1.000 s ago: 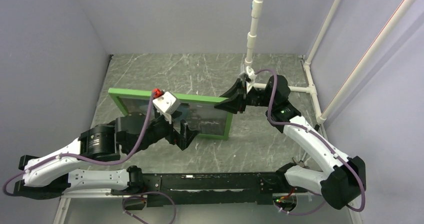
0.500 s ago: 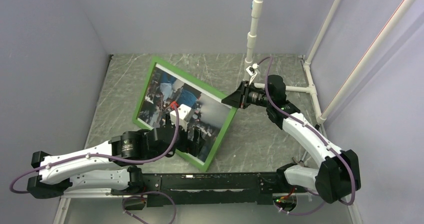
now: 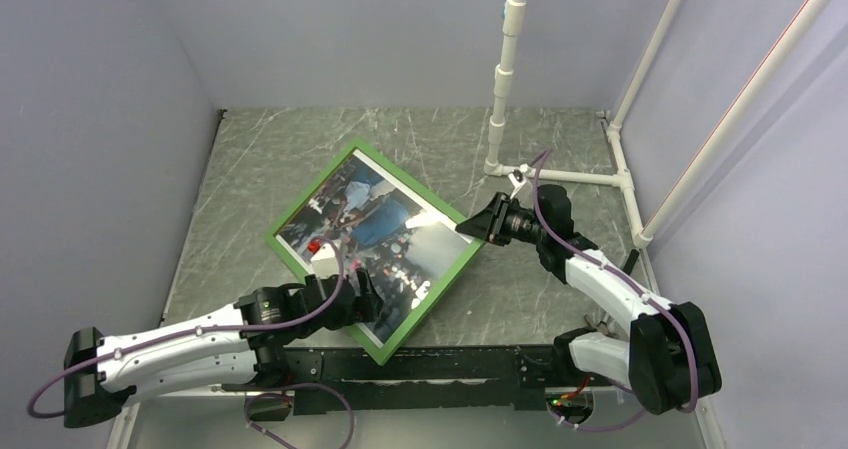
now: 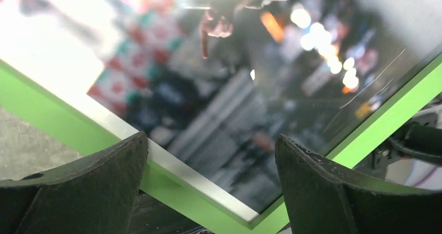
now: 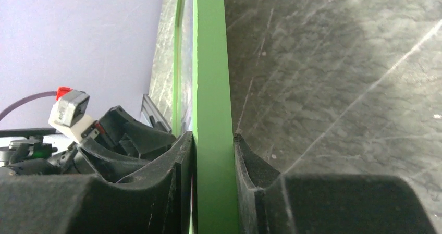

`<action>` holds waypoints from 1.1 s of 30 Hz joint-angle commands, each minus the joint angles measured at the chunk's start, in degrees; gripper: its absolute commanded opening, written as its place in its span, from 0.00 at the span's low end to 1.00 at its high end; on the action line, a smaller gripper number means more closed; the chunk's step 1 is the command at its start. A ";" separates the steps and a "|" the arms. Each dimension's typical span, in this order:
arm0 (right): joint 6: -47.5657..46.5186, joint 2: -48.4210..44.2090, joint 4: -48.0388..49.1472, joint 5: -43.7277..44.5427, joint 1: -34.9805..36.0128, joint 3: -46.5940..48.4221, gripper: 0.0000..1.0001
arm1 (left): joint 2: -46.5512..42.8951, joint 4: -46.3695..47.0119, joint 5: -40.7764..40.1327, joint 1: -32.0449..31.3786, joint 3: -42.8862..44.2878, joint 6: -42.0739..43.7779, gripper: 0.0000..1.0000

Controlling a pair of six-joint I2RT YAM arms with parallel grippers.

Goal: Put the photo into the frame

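The frame point(image 3: 312, 191), green face up, lies low across the middle of the table, turned like a diamond. The photo point(image 3: 385, 224), a street scene, shows inside it. My right gripper point(image 3: 472, 227) is shut on the frame's right corner. In the right wrist view the green rail point(image 5: 211, 62) runs edge-on between the pads of this gripper point(image 5: 213, 137). My left gripper point(image 3: 372, 299) stands open over the frame's near corner. The left wrist view shows that gripper point(image 4: 211, 137) spread wide above the photo point(image 4: 234, 88) and the green rail point(image 4: 385, 119), gripping nothing.
A white pipe stand point(image 3: 505, 79) rises at the back right, with pipes along the right wall. A black rail point(image 3: 450, 364) lines the near table edge, just beyond the frame's near corner. Grey walls close the left and back sides.
The frame has swung down from standing on edge to lying picture side up. My right gripper came down with it; my left gripper drew back toward the near corner.
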 commanded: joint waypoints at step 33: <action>-15.96 7.73 -11.36 14.86 -1.59 -2.65 1.00 | 2.92 -14.29 3.95 4.92 -2.00 -18.12 0.99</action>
